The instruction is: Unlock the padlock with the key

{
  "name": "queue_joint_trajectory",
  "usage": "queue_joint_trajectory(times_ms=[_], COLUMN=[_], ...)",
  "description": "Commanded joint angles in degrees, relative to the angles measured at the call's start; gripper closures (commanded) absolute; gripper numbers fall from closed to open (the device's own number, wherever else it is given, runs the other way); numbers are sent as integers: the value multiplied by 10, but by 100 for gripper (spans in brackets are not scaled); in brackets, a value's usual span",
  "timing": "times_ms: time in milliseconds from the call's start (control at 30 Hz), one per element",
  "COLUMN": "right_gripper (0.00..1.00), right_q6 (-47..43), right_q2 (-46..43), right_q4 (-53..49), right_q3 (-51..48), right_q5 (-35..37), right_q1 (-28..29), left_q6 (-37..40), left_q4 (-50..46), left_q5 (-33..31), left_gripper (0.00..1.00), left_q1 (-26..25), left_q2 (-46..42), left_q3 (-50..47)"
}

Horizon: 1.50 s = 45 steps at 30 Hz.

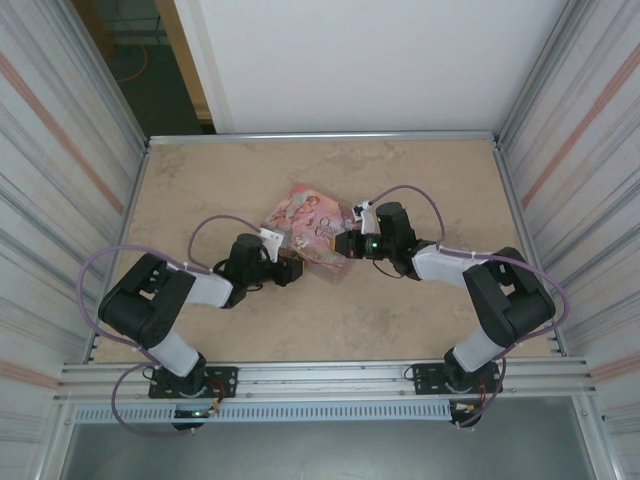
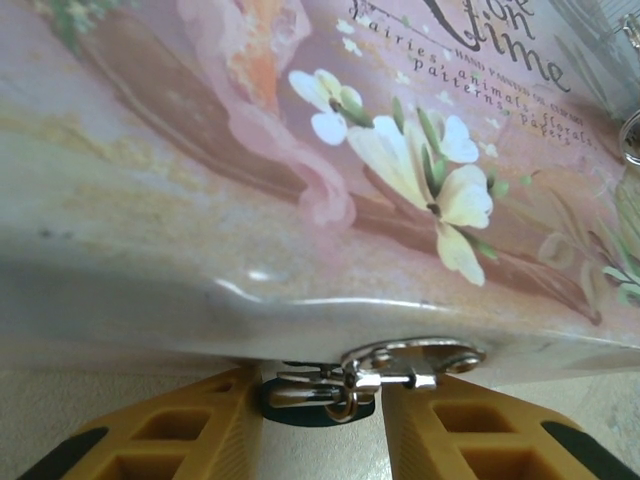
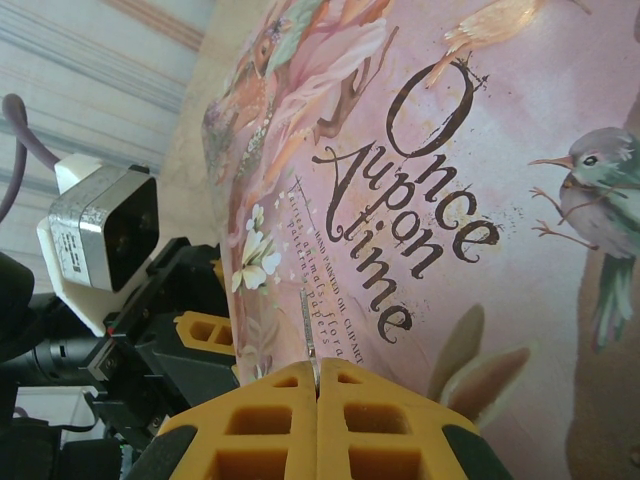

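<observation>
1. My left jaws are part open around the padlock. In my left wrist view its small dark teal body sits loosely between my two yellow fingers.
2. The padlock hangs from the shiny metal latch on the front rim of the pink tin, just below the lid's painted white flowers. A pale metal bit runs across the top of the lock, right under the latch.
3. My right jaws are clenched tight. The yellow fingers press flat against each other, and a thin pale sliver of metal pokes up from the seam between them: the key, seen edge-on.
4. The key's tip points at the tin's lid, close to the lettering "Once upon a time". I cannot tell whether it touches the lid.
5. From above, the tin lies turned cornerwise near the middle of the desk. My left arm reaches it from the near-left side and my right arm from the right, so the two wrists face each other across it.
6. In my right wrist view the left arm's camera block sits beside the tin's left edge, with one of its yellow fingers just below.
</observation>
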Motion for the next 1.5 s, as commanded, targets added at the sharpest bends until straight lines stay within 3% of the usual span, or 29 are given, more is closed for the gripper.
queue_joint_trajectory(times_ms=[0,400,667,867,1167,1467], right_gripper=[100,100,100,100,100,100], right_q6=[-14,-13,-12,-17,-48,-100], right_q2=[-5,-4,-8,-30,-117,-254], right_q4=[-43,-42,-41,-50,-75,-130], right_q3=[-15,-14,-12,-8,-32,-85], right_q5=[12,14,12,17,50,134], right_q1=[7,10,10,10,11,54], left_q6=[1,-4,-7,-8,-45,-159], left_q4=[7,4,5,-10,-126,-219], left_q5=[-5,-17,-17,-14,-24,-11], left_gripper=[63,61,72,74,75,77], left_q1=[-3,-5,-6,-11,-47,-72], left_q2=[10,28,24,2,-89,-191], left_q3=[20,27,32,30,39,42])
